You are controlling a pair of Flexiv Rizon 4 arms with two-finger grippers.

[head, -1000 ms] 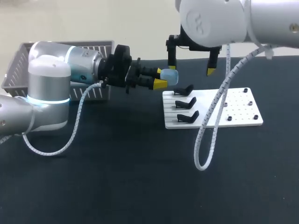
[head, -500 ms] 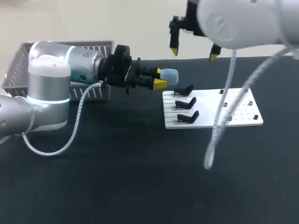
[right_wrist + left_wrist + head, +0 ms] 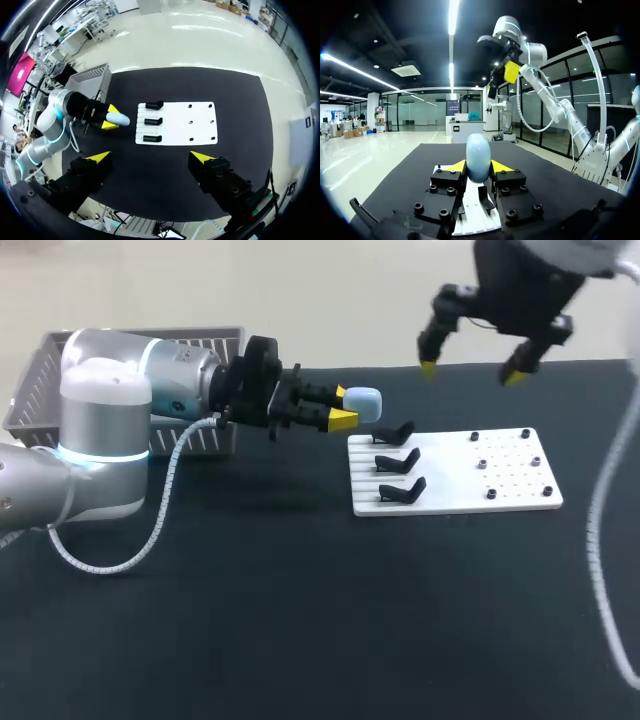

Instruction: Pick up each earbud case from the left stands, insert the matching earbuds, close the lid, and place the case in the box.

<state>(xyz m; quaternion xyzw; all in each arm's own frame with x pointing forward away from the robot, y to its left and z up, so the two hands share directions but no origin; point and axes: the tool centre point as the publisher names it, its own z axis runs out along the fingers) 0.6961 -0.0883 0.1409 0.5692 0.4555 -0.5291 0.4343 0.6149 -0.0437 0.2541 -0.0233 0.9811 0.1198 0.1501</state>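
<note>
Pale-blue earbud case (image 3: pixel 362 400) sits pinched in my L gripper (image 3: pixel 342 406), held out beside the white stand board (image 3: pixel 450 490), prob. to go in the box next, while my R gripper (image 3: pixel 471 372) hangs high w/ fingers spread.

Right arm's fingers (image 3: pixel 429 365) higher and farther right, now well apart from the earbud case (image 3: pixel 362 400).
</note>
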